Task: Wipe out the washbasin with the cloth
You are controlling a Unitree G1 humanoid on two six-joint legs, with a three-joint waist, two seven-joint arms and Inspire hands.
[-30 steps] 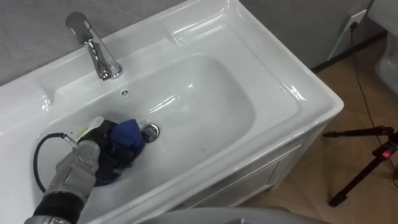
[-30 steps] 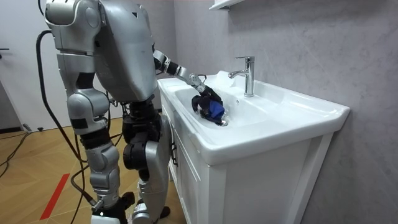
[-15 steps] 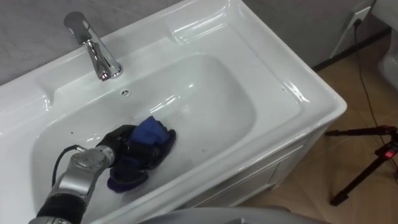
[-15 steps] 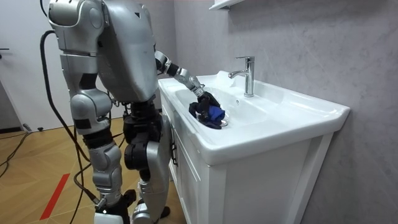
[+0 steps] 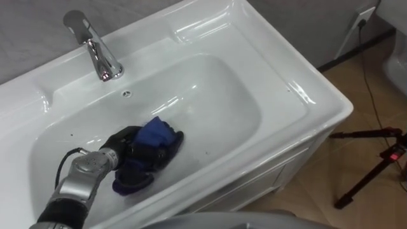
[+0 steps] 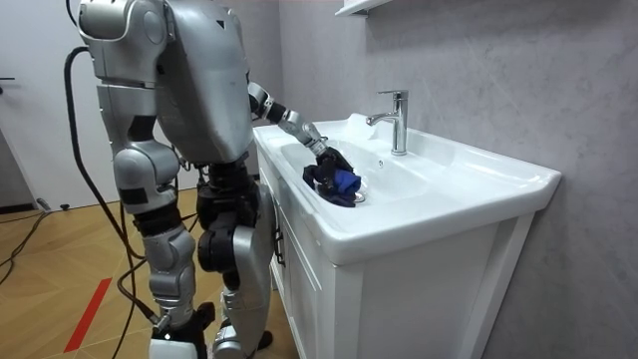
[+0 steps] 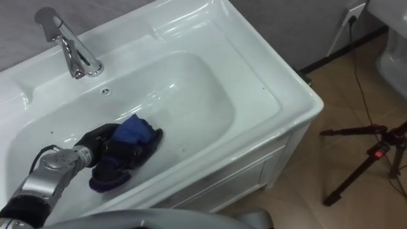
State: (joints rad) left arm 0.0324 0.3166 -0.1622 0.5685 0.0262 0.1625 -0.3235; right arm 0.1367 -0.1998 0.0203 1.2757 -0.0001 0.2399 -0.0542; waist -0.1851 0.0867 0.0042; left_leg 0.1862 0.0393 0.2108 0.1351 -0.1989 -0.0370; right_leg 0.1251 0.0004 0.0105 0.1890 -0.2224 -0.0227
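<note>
Basin point(image 5: 219, 95), left hand point(image 5: 129, 146) clutching blue cloth point(image 5: 154, 132) inside

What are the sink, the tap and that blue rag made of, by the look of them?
The basin looks like glazed white ceramic: a hard, glossy surface with bright reflections. The faucet seems to be polished chromed metal, with a mirror-like shine. The blue cloth, bunched in the left hand, is soft matte fabric, crumpled into folds; its weave cannot be told.
</note>
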